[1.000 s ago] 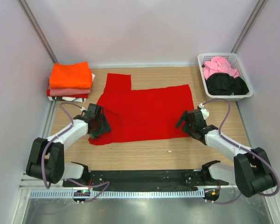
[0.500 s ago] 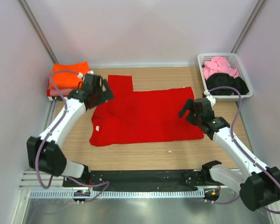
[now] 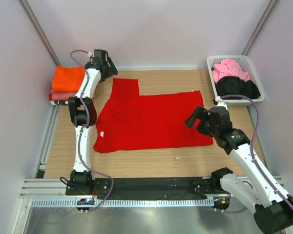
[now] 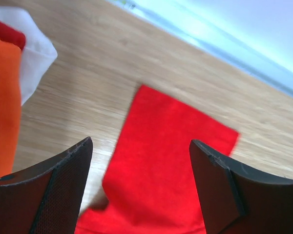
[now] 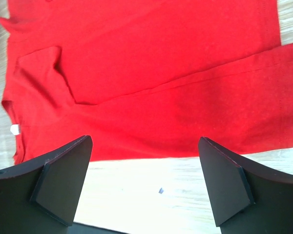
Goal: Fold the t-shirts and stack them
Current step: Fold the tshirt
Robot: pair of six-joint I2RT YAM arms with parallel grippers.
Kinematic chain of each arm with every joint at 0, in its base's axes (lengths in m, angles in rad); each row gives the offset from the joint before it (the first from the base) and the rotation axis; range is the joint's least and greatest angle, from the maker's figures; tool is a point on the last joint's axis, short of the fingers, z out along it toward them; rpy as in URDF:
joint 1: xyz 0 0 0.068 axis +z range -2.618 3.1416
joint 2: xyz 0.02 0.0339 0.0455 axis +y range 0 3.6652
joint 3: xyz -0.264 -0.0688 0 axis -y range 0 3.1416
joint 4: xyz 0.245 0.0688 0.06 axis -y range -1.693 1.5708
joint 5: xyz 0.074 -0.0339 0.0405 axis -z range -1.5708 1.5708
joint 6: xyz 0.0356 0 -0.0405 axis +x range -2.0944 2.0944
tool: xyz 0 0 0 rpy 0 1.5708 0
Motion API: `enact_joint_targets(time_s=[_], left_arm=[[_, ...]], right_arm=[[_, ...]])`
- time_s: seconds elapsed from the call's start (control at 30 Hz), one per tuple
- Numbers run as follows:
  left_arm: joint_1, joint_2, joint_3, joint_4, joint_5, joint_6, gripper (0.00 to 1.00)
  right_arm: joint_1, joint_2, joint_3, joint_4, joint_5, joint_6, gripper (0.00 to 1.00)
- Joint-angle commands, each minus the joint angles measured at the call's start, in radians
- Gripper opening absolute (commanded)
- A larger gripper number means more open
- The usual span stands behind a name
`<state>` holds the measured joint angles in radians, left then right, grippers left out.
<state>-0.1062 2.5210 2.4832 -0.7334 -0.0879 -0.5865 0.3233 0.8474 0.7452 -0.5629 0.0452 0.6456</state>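
The left arm reaches to the far left corner, its jaws spread wide and gripping nothing, hanging above the sleeve of the red t-shirt (a folded orange t-shirt sits just beside). The right arm has its jaws wide apart and empty too, over the shirt's right edge. The red t-shirt lies flat mid-worktop.

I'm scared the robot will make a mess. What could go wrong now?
The left jaws hang open over the sleeve, close to the stack; reaching down might bump it. The right jaws hover over the red shirt's near edge; uneven grabs might fold it crooked.
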Motion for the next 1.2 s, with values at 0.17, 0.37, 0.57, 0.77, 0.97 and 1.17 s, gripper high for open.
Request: enact_joint_targets(time_s=[0.17, 0.37, 0.57, 0.77, 0.97, 1.17], left_arm=[[0.023, 0.068, 0.019, 0.081, 0.100, 0.025, 0.79], [0.022, 0.140, 0.033, 0.109, 0.139, 0.014, 0.77], [0.022, 0.197, 0.065, 0.131, 0.177, 0.004, 0.74], [0.011, 0.219, 0.066, 0.160, 0.231, -0.016, 0.58], [0.007, 0.222, 0.060, 0.183, 0.235, -0.013, 0.19], [0.007, 0.167, 0.057, 0.203, 0.267, -0.004, 0.00]], right_arm=[[0.003, -0.083, 0.029, -0.055, -0.057, -0.035, 0.97], [0.003, -0.076, 0.014, -0.051, -0.073, -0.038, 0.97], [0.003, -0.070, 0.003, -0.054, -0.064, -0.041, 0.97], [0.003, -0.062, -0.010, -0.040, -0.062, -0.040, 0.97], [0.002, -0.065, -0.020, -0.052, -0.050, -0.054, 0.97], [0.003, -0.065, -0.030, -0.045, -0.050, -0.052, 0.97]])
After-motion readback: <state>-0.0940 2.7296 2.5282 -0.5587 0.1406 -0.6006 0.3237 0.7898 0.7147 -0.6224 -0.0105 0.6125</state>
